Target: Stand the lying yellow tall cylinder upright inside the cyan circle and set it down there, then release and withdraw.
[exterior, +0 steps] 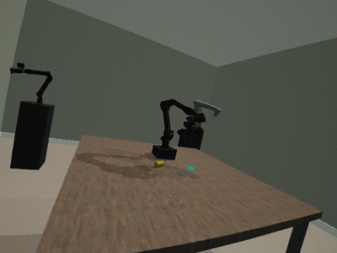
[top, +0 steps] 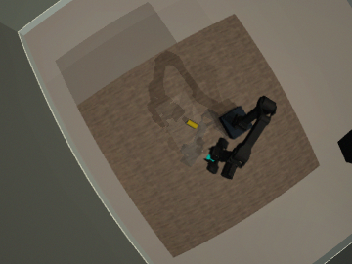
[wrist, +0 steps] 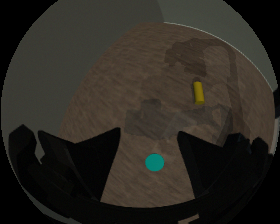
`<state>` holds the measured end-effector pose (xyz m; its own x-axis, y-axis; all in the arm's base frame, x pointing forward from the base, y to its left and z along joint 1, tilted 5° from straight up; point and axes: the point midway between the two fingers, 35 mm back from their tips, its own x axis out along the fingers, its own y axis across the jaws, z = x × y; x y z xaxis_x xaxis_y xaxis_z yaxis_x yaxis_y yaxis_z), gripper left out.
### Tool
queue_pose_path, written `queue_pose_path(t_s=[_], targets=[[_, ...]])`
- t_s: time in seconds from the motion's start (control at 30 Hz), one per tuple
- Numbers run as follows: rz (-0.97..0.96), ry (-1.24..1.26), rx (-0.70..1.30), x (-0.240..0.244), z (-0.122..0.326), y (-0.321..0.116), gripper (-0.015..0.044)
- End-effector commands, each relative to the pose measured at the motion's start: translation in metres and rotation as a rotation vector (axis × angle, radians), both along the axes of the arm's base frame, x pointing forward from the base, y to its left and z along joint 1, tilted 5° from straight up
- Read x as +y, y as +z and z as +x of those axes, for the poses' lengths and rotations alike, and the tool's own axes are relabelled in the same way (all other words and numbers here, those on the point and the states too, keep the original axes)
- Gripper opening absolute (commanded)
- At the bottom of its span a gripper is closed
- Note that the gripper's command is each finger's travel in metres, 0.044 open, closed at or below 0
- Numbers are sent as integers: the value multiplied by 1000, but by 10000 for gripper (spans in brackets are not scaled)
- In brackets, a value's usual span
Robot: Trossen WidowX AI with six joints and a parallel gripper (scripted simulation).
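The yellow tall cylinder (top: pixel 192 124) (exterior: pixel 159 163) (wrist: pixel 199 92) lies on its side on the wooden table (top: pixel 122 178) (exterior: pixel 140 208), near the arm's base (top: pixel 233 120) (exterior: pixel 164 152). The cyan circle (exterior: pixel 190 168) (wrist: pixel 154 162) is a small flat disc on the table; in the top view only its edge (top: pixel 208 157) shows beside the gripper. My gripper (top: pixel 213 162) (wrist: pixel 150 133) is open and empty. It hangs above the cyan circle, which shows between the fingers in the wrist view, with the cylinder farther off.
A black pedestal (exterior: pixel 30 133) carrying a dark arm stands on the floor to the left of the table. Another dark pedestal (exterior: pixel 189 140) with a grey arm stands behind the table's far edge.
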<state>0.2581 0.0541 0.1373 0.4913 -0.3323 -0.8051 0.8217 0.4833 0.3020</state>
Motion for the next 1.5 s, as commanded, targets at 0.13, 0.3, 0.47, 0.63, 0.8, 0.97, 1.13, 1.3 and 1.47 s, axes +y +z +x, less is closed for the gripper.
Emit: queue_pose_path(t_s=[0.13, 0.3, 0.47, 0.63, 0.8, 0.97, 1.13, 1.3, 1.47], targets=[[-14, -20, 221, -54, 15, -14, 309], [13, -21, 333, -87, 18, -22, 309], [64, -16, 428, -120, 16, -30, 309], [135, -5, 501, -154, 10, -37, 309], [220, 10, 548, -188, 0, -45, 309], [265, 19, 560, -205, -6, -48, 309], [265, 19, 560, -207, -5, -57, 309], [265, 19, 560, -213, -3, -117, 309], [265, 19, 561, -214, -10, -159, 309]])
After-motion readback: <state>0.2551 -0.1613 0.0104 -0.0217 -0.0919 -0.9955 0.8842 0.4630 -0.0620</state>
